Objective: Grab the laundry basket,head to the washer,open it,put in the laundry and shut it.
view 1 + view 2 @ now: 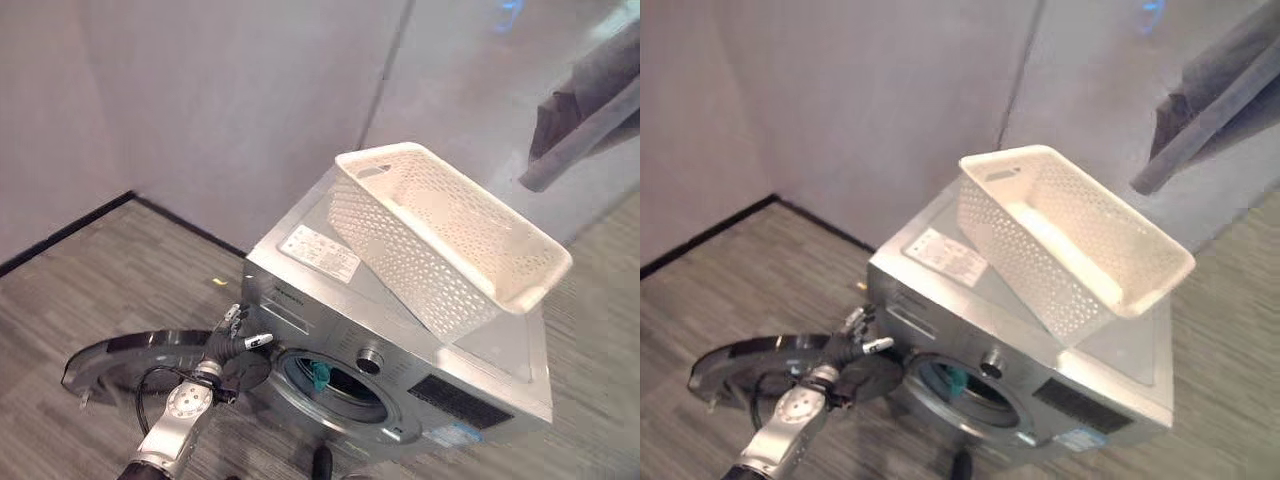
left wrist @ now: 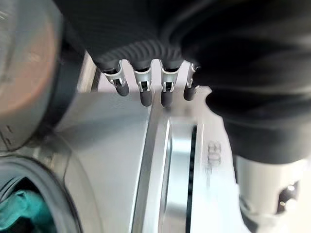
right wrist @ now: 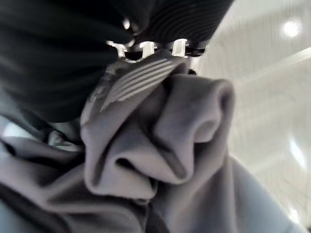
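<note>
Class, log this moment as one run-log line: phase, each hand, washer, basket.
phase: loading | left hand: open beside open washer door | right hand: holds grey garment | basket: atop washer

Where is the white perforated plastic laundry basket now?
In the left eye view, the white perforated plastic laundry basket sits tilted on top of the silver washer, toward its right side, above the open round door opening.

drum mouth (image 1: 335, 385) open | teal cloth (image 1: 320, 376) at rim | door (image 1: 130, 350) swung left

White perforated basket (image 1: 450, 235), silver washer (image 1: 400, 340), teal cloth (image 1: 320, 376).
</note>
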### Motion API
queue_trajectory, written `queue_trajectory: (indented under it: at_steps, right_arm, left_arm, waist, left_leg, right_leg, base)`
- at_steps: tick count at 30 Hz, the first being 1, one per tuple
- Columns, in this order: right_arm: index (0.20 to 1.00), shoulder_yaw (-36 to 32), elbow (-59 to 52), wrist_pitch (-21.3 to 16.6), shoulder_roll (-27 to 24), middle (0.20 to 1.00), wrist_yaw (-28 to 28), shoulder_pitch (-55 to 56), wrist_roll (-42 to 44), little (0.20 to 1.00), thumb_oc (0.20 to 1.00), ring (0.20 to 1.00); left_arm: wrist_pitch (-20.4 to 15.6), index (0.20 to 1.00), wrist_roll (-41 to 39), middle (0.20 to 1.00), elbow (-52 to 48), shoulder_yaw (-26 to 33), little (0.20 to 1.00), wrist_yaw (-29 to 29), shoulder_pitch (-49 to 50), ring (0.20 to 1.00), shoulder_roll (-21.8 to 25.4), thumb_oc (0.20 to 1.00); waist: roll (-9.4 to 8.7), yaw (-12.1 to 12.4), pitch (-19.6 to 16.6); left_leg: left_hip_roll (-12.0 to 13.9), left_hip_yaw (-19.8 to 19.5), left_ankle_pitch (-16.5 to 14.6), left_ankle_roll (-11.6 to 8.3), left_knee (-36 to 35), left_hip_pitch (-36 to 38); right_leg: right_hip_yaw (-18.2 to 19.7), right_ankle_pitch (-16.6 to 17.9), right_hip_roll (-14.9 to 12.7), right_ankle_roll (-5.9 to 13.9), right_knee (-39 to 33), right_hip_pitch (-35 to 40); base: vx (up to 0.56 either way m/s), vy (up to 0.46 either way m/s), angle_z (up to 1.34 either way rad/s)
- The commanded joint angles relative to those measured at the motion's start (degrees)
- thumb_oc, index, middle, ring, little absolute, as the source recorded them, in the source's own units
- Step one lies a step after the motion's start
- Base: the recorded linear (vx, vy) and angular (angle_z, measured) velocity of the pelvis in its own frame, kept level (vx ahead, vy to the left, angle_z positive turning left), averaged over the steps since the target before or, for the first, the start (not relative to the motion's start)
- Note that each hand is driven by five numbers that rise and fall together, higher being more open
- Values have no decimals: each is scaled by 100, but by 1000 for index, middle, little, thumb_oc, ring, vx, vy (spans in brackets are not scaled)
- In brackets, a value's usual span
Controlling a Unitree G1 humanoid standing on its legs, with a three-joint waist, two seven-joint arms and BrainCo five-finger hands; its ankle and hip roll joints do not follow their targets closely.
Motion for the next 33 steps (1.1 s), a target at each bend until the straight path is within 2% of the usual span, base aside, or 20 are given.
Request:
queue_trajectory:
  at_steps: [1,2,3,4,6,8,9,11,12,14,16,19,22,29,31,33]
  right_arm:
    - [200,-867,-771,-80,268,200,-320,327,-502,200,200,200]
    - [200,-1123,-895,-43,317,200,-305,583,-545,200,200,200]
    - [200,-1547,-1367,-98,679,200,-296,1050,-748,200,200,200]
    - [200,-1971,-1683,-99,960,200,-279,1524,-857,200,200,200]
    - [200,-2267,-2036,-168,1334,200,-235,1939,-973,200,200,200]
    - [200,-2438,-2220,-182,1538,200,-203,2159,-1034,200,200,200]
    - [200,-2495,-2363,-246,1861,200,-180,2309,-1028,200,200,200]
    - [200,-2578,-2494,-296,2089,200,-173,2502,-1025,200,200,200]
    - [200,-2598,-2594,-301,2202,200,-155,2659,-1068,200,200,200]
    - [200,-2683,-2701,-315,2287,200,-127,2782,-1052,200,200,200]
    - [200,-2621,-2777,-373,2323,200,-91,2814,-977,200,200,200]
    - [200,-2478,-2835,-437,2502,200,-35,2763,-861,200,200,200]
    - [200,-2423,-2977,-472,2672,200,55,2890,-875,200,200,200]
    - [200,-1947,-2947,-461,2856,200,292,2700,-701,200,200,200]
    - [200,-1835,-2921,-437,2890,200,355,2624,-669,200,200,200]
    - [200,-1489,-2756,-361,2890,200,459,2241,-538,200,200,200]
  left_arm:
    - [-346,1000,326,1000,-790,232,1000,15,-92,1000,231,1000]
    - [-329,1000,333,1000,-820,235,1000,12,-70,1000,287,1000]
    - [-305,1000,423,1000,-1019,404,1000,51,4,1000,322,1000]
    - [-291,1000,481,1000,-1176,487,1000,80,45,1000,419,1000]
    - [-310,1000,583,1000,-1404,637,1000,116,108,1000,502,1000]
    - [-308,1000,646,1000,-1525,710,1000,131,199,1000,566,1000]
    - [-343,1000,822,1000,-1727,833,1000,165,254,1000,641,1000]
    - [-348,1000,924,1000,-1891,883,1000,150,286,1000,670,1000]
    - [-349,1000,1025,1000,-2022,899,1000,109,260,1000,723,1000]
    - [-336,1000,1037,1000,-2137,907,1000,73,242,1000,739,1000]
    - [-380,1000,1006,1000,-2251,906,1000,43,185,1000,723,1000]
    - [-393,1000,900,1000,-2498,849,1000,-35,143,1000,630,1000]
    - [-400,1000,710,1000,-2760,690,1000,-148,-25,1000,527,1000]
    - [-247,1000,594,1000,-2963,124,1000,-192,-1067,1000,432,1000]
    - [-198,1000,535,1000,-2945,18,1000,-184,-1286,1000,392,1000]
    - [-82,1000,322,1000,-2709,-221,1000,-47,-1918,1000,232,1000]
  waist:
    - [370,317,248]
    - [308,318,251]
    - [433,348,304]
    - [375,386,296]
    - [357,469,259]
    - [294,526,216]
    - [181,689,131]
    - [34,841,64]
    - [-148,1031,20]
    - [-189,1120,20]
    - [-231,1191,13]
    - [-206,1255,18]
    - [-157,1228,76]
    - [31,998,130]
    - [62,960,128]
    - [145,850,116]
  left_leg:
    - [193,-55,-293,372,-517,98]
    - [194,-63,-277,363,-501,82]
    - [290,156,-274,396,-398,35]
    - [315,253,-280,416,-325,-13]
    - [350,434,-271,439,-253,-115]
    - [362,503,-282,439,-193,-178]
    - [344,555,-363,422,-98,-319]
    - [316,653,-327,385,-12,-521]
    - [294,732,-255,320,165,-879]
    - [361,775,-236,237,288,-1026]
    - [501,874,-137,115,484,-1285]
    - [809,1027,-13,-89,777,-1539]
    - [983,996,231,-256,846,-1684]
    - [1228,819,816,-488,659,-1764]
    - [1256,803,892,-520,616,-1750]
    - [1328,767,1029,-583,540,-1730]
  right_leg:
    - [-1065,-1808,-479,-97,1563,132]
    - [-1080,-1837,-492,-122,1636,99]
    - [-1616,-2125,-543,-214,2291,163]
    - [-1816,-2259,-599,-218,2692,202]
    - [-2036,-2330,-671,-197,3077,352]
    - [-2103,-2333,-705,-189,3126,459]
    - [-2092,-2277,-753,-61,3066,795]
    - [-2046,-2093,-738,-3,2777,1068]
    - [-1856,-2053,-614,33,2138,1397]
    - [-1729,-2085,-515,-27,1804,1403]
    - [-1671,-2448,-403,-116,1202,1586]
    - [-1661,-2721,-176,-261,717,1708]
    - [-1616,-2897,38,-417,494,1767]
    - [-1582,-3115,452,-720,370,1834]
    - [-1582,-3140,501,-754,361,1846]
    - [-1627,-3205,588,-857,372,1889]
  base:
    - [-158,141,-119]
    - [-220,154,-128]
    - [-152,65,-81]
    - [-167,88,-84]
    - [-116,8,-55]
    - [-76,-42,-42]
    - [-105,-95,-35]
    - [-232,-167,-47]
    - [-307,-193,-35]
    - [-212,-135,-20]
    - [-215,-153,-25]
    - [-203,-169,-36]
    - [-186,-137,-17]
    - [-185,-115,14]
    - [-138,-67,22]
    - [-161,-56,13]
